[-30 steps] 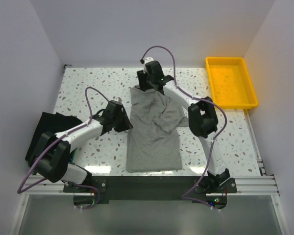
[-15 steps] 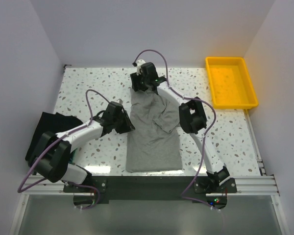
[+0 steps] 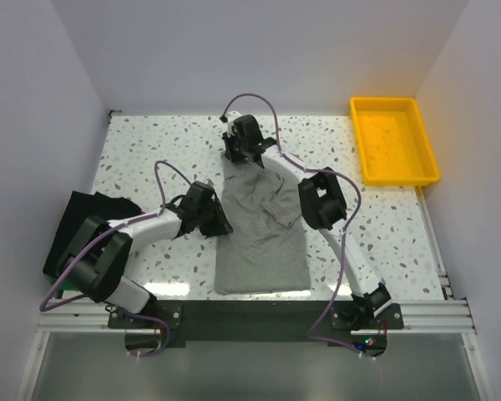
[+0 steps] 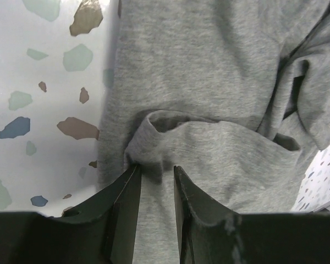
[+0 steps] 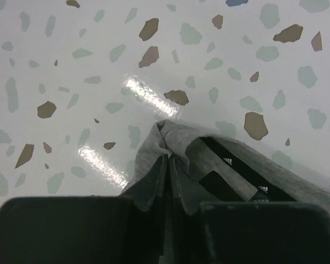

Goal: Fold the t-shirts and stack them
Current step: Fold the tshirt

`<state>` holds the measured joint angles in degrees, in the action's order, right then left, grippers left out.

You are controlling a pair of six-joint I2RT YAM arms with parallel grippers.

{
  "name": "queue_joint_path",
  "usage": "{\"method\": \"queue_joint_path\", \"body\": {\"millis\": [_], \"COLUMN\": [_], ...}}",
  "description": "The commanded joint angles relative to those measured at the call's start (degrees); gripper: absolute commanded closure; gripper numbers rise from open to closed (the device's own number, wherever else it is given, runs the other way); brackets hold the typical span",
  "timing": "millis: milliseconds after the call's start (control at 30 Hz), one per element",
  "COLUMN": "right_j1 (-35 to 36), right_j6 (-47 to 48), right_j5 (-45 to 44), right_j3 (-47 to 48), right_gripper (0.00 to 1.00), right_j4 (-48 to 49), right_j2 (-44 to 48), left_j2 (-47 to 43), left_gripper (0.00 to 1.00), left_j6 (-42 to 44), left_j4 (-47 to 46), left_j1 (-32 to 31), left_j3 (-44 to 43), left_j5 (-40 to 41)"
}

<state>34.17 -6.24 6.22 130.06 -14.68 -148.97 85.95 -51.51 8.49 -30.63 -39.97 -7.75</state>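
Now leaves the black t-shirt (image 3: 82,219) lying at the left edge of the bench (image 3: 150,142). Reaches the left side of the heather-grey t-shirt (image 3: 263,242), spread mid-bench, with the left fingers (image 3: 220,224) part open at a fold. Holds the far collar corner with the right fingers (image 3: 236,157), together on cloth. Lift both evenly, keep the edge taut. Against a second ago: finds the right fingers closed from apart, moved leftward.
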Motion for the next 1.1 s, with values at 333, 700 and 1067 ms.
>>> {"method": "queue_joint_path", "body": {"millis": [333,700,1067], "right_j1": [-0.60,-0.86,-4.02], "right_j6": [-3.60,-3.34,-6.58], "right_j5": [-10.34,-11.23,-11.58], "right_j3": [0.89,2.31,-8.74], "right_gripper": [1.00,0.98,0.39], "right_j4": [12.74,12.22,4.50], "right_j2": [3.24,3.07,18.26], "left_j2": [2.38,2.29,-0.26], "left_gripper": [0.66,0.66,0.63], "left_j6": [-1.23,-0.88,3.43], "left_j4": [-2.95,-3.22,2.14], "left_j1": [-0.92,-1.01,-0.83], "left_j3": [3.22,3.05,-5.90], "left_j5": [-0.25,-0.25,1.15]}}
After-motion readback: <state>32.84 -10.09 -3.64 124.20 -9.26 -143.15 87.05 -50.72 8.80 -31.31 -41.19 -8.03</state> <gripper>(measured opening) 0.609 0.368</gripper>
